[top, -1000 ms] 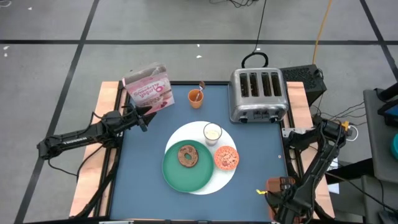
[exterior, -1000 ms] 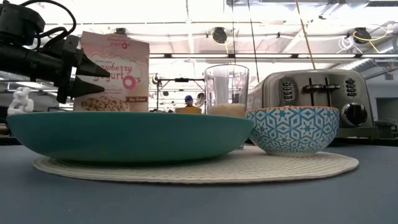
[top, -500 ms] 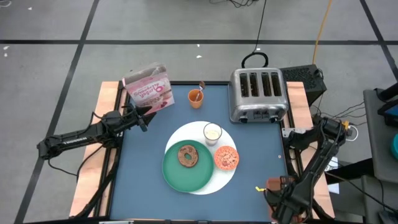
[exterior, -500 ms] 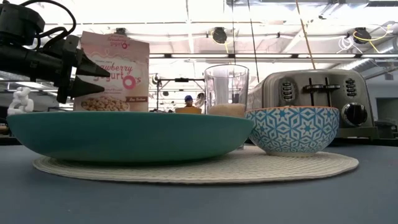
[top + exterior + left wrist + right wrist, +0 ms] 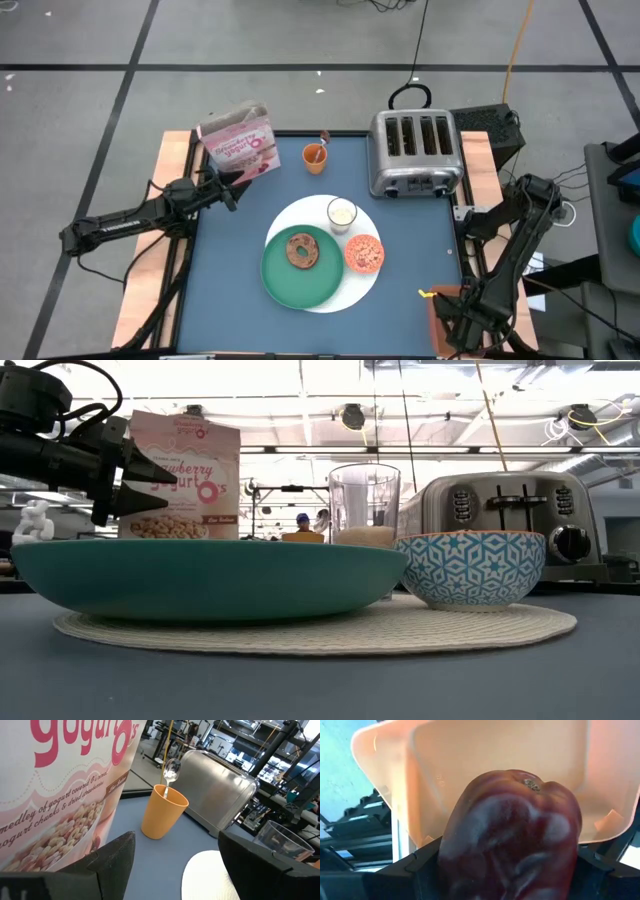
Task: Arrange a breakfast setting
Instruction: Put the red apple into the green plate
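Observation:
A white round mat lies mid-table. On it rest a green plate with a brown bagel, a small milky glass and a patterned bowl. A metal spoon stands in an orange cup at the far side. My left gripper hovers open by the cereal box, holding nothing. My right gripper, off the table's near right corner, is shut on a dark red fruit over a pale orange bin. My right gripper pinches the dark red fruit between its two fingers, one on each flank. The fingers come from above, pointing steeply down. The fruit is lifted clear of the bin's floor, with its stem dimple on the side away from the gripper.
A silver four-slot toaster stands at the far right, a pink cereal box at the far left beside my left gripper. The blue table top is bare left of the mat and along the near edge.
My right gripper has risen above the bin with the fruit between its fingers, rolling about its own axis.

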Motion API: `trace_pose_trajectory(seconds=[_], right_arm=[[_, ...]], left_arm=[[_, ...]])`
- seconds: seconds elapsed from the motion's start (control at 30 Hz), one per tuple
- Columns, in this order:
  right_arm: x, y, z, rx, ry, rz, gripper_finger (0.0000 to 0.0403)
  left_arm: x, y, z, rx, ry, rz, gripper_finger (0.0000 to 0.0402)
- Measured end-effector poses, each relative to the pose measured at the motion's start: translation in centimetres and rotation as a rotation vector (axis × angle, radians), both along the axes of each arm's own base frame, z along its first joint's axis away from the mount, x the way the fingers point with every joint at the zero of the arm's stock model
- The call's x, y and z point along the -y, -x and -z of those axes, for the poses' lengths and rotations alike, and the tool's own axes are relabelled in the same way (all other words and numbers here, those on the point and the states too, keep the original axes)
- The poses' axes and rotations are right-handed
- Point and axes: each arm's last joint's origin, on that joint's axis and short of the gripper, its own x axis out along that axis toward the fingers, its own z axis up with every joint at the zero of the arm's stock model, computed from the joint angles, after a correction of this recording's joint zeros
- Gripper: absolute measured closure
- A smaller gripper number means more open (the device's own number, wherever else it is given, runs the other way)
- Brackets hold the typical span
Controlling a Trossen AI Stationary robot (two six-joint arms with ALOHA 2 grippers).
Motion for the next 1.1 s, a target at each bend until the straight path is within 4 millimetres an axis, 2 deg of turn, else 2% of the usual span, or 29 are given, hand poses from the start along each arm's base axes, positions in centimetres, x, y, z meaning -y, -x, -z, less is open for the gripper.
trace_pose_trajectory(seconds=[0.67,1.1], right_arm=[[1.8,-2.9,-0.1,0.044,0.017,0.127,0.0117],[2.8,-5.3,-0.2,0.095,-0.049,0.185,0.0117]], left_arm=[[0.0,0.0,-0.1,0.019,0.011,0.000,0.0114],[0.5,-0.3,-1.3,0.099,-0.089,0.155,0.0114]])
